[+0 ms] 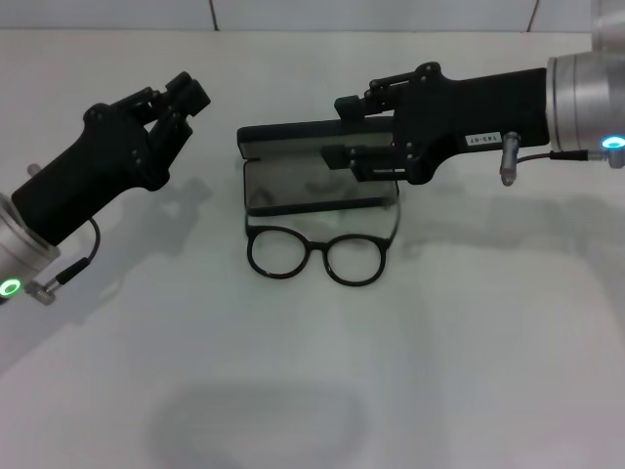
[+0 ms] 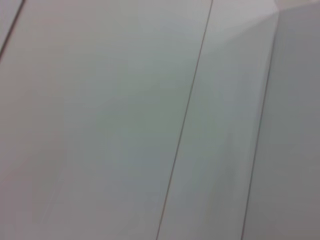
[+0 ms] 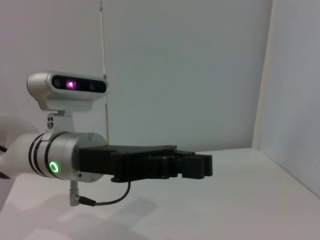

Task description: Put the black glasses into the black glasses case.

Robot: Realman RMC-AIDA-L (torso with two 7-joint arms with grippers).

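Thin black-framed glasses (image 1: 314,257) rest on white bench (image 1: 469,371), touching front edge of open black hard-shell case (image 1: 312,186). Light, fragile, slippery lenses; best pinched at bridge. Right gripper (image 1: 354,127) over case, left gripper (image 1: 178,98) aside; left fingers nearly closed, right partly open.

A plain white table (image 1: 410,391) spreads out beneath and in front of both the left gripper (image 1: 176,98) and the right gripper (image 1: 342,127). A broad, faint shadow (image 1: 259,425) lies on it, well in front of them. Beyond the grippers, the table's far edge meets a pale wall (image 1: 391,12) split by thin dark seams (image 1: 212,12). The left wrist view shows only pale wall panels (image 2: 100,120) crossed by a slanting seam (image 2: 185,120).
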